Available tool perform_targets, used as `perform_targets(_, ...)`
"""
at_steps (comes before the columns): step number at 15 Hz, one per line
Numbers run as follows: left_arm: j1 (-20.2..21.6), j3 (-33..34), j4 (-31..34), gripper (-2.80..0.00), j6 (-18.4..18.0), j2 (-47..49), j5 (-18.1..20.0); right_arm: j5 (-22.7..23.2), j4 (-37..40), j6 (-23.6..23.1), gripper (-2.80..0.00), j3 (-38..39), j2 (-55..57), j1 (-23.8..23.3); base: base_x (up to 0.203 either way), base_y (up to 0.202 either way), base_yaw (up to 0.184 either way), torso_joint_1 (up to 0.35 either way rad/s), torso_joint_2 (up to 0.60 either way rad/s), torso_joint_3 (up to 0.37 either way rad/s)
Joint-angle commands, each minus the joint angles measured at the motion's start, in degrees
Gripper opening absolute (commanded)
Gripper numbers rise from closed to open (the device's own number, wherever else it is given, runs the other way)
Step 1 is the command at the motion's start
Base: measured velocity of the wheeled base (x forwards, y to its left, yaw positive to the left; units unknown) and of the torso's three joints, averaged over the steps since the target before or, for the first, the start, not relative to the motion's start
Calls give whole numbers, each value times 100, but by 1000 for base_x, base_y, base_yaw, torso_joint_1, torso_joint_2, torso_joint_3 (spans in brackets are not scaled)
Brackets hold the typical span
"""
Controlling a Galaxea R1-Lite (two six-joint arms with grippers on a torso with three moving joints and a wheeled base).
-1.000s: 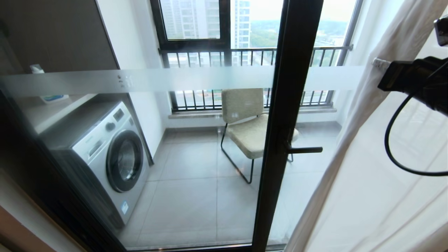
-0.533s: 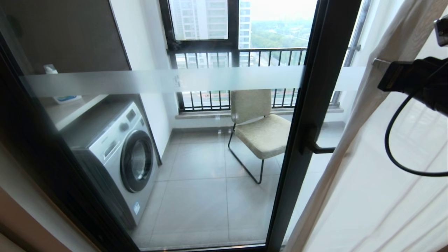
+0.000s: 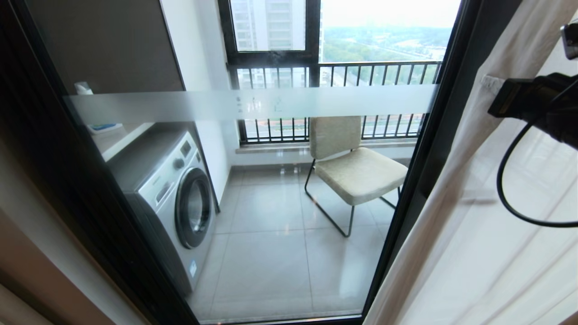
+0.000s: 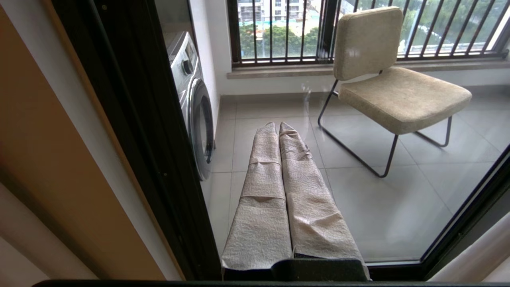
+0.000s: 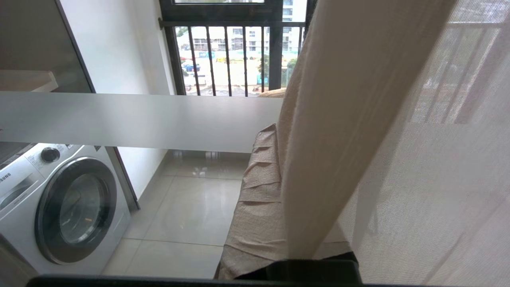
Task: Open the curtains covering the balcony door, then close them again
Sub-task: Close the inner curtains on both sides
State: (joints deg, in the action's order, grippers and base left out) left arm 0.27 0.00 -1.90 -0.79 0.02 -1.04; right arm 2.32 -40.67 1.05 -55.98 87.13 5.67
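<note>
The curtains (image 3: 474, 234) were gathered to the robot's right, leaving most of the balcony door (image 3: 280, 203) bare. Through its clear glass showed a washing machine (image 3: 174, 198) on the left, a beige chair (image 3: 356, 167) in the middle, and a railed window (image 3: 334, 67) beyond. The opening step looked largely done; drawing the drapes back across the glass appeared to be what remained.

The right tool (image 5: 275, 159) was raised at the curtain's edge, its padded fingers pressed shut. In the right wrist view a fold of the opaque beige fabric (image 5: 342, 119) hung over one side of it, with sheer white voile (image 5: 438, 159) beyond. Whether any cloth was pinched between the fingers could not be told. In the head view only the dark wrist body and its looping cable (image 3: 510, 180) showed at the right edge.

The left tool (image 4: 277, 125) was also shut and empty, pointing at the glass low down, well away from the curtains.

On the washing machine's panel, letters reading "SUNG" (image 5: 4, 176) could be made out, the start cut off. The frosted band (image 3: 253, 104) across the door bore small characters too faint to read.
</note>
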Motion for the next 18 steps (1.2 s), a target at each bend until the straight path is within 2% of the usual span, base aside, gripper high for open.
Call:
perform_targets(1, 0, 0, -3, -280, 0, -2, -2, 6, -20, 9, -280, -1, -3, 4, 0, 189, 1, 10, 2, 3)
perform_targets(4, 0, 0, -3, -280, 0, -2, -2, 14, -20, 7, -280, -1, -4, 4, 0, 139, 1, 2, 1, 4)
perform_targets(11, 0, 0, -3, -280, 0, -2, -2, 12, -9, 1, -280, -38, -10, 4, 0, 0, 0, 0, 0, 0)
perform_targets(17, 0, 0, -3, -280, 0, -2, -2, 14, 33, -250, -280, -240, 52, 43, 0, 0, 0, 0, 0, 0)
perform_targets(18, -1, 0, -3, -280, 0, -2, -2, 22, -11, -455, -280, -239, 109, 116, 0, 0, 0, 0, 0, 0)
